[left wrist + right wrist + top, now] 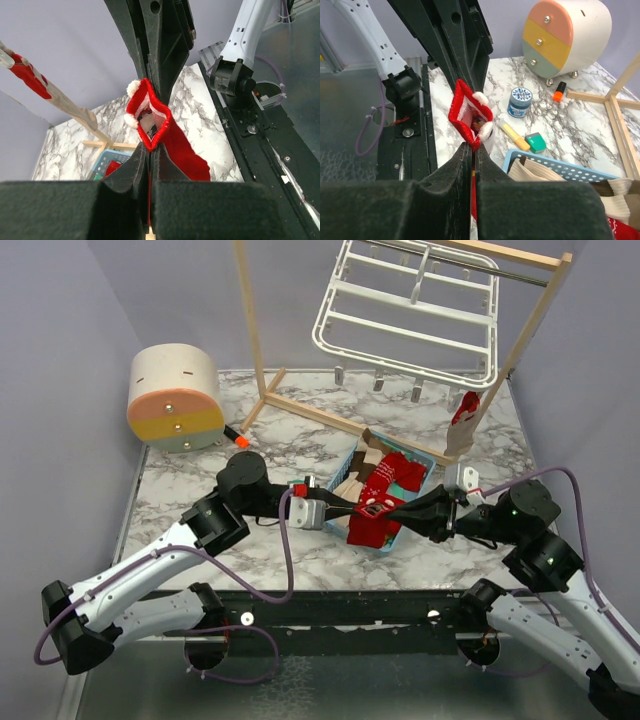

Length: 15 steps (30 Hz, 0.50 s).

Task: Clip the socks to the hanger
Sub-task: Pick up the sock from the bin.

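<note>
A red sock (pixel 368 528) with a white-trimmed cuff hangs between my two grippers, just above the near edge of the light-blue basket (pixel 437 456). My left gripper (pixel 357 508) is shut on one side of the cuff (pixel 150 127). From the opposite side my right gripper (pixel 399 510) is shut on the other side of it (pixel 469 112), so the cuff is stretched open. More socks, red (pixel 401 472) and beige (pixel 357 478), lie in the basket. The white hanger (pixel 410 310) hangs from the wooden stand at the back, with another red sock (pixel 465 411) clipped at its right front.
The wooden stand (pixel 298 414) has its feet on the marble table behind the basket. A round pastel drawer unit (pixel 175 398) and an orange marker (pixel 237 438) are at the back left. A small blue tin (pixel 519 102), a yellow marker (pixel 515 137) and a green eraser (pixel 536 142) lie left of the basket.
</note>
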Available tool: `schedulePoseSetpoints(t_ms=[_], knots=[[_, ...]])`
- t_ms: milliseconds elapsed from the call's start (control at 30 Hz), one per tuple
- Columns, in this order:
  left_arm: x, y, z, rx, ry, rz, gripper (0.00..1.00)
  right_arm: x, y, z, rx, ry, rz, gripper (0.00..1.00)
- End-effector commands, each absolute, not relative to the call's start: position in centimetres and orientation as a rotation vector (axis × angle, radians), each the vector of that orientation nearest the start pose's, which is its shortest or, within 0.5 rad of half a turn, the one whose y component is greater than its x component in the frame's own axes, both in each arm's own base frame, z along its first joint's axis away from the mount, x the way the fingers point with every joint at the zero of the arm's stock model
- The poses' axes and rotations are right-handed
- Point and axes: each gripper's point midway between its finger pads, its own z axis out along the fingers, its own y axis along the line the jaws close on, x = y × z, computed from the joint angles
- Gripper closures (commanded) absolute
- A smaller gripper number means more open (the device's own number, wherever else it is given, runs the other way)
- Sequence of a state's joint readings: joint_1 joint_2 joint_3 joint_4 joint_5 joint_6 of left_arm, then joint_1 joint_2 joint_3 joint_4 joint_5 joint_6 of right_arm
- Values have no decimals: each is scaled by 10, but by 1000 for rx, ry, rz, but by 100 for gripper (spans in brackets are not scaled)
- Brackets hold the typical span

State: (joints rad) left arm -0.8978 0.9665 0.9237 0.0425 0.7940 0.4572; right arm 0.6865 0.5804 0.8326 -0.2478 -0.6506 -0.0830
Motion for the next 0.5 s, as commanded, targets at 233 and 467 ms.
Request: schedulePoseSetpoints(t_ms=[233, 467], knots=[[122, -342, 372, 1412, 706, -968, 100, 113, 239, 339, -1099, 1218, 1036, 95], [135, -344, 367, 1382, 748, -922, 100, 130, 220, 339, -1024, 1343, 885, 63]])
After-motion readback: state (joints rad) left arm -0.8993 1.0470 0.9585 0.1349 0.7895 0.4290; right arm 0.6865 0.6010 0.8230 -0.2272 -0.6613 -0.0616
